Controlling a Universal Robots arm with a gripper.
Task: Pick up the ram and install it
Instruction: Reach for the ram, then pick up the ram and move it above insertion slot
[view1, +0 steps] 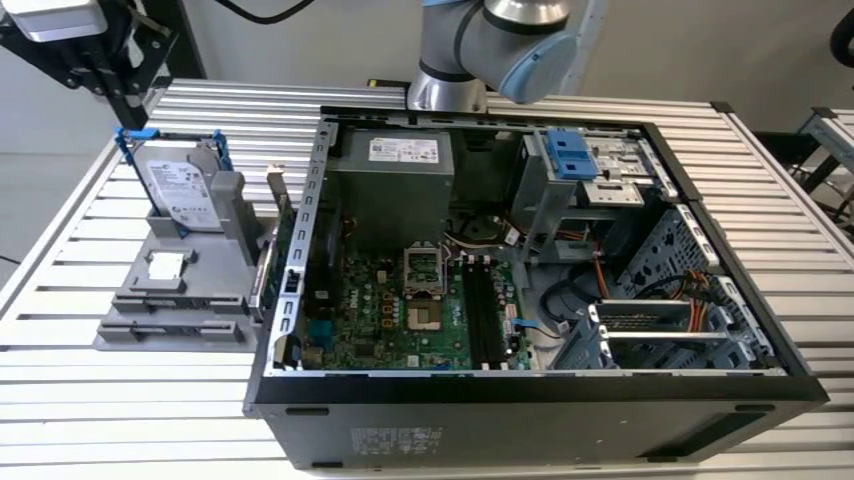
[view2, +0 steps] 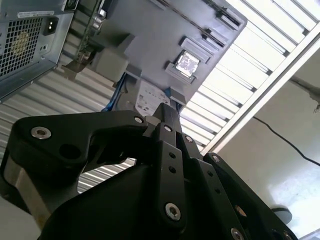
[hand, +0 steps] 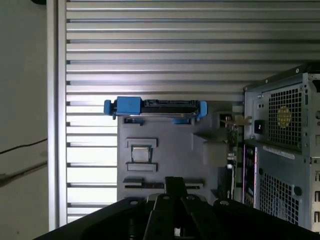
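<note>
At nine o'clock of the computer case (view1: 534, 388) in the exterior view, the ram (view1: 171, 326) is stood on edge in a grey holder (view1: 127, 338), likely for easy pinching; the gripper (hand: 175, 181), fingers together and empty, is hung above the holder.

The exterior view looks steeply down from high on the open computer case (view1: 534, 415) and grey holder (view1: 180, 305) on the slatted surface (view1: 120, 400). Both wrist views share that holder and the case's rear, the second tilted past the end effector (view2: 167, 117).
</note>
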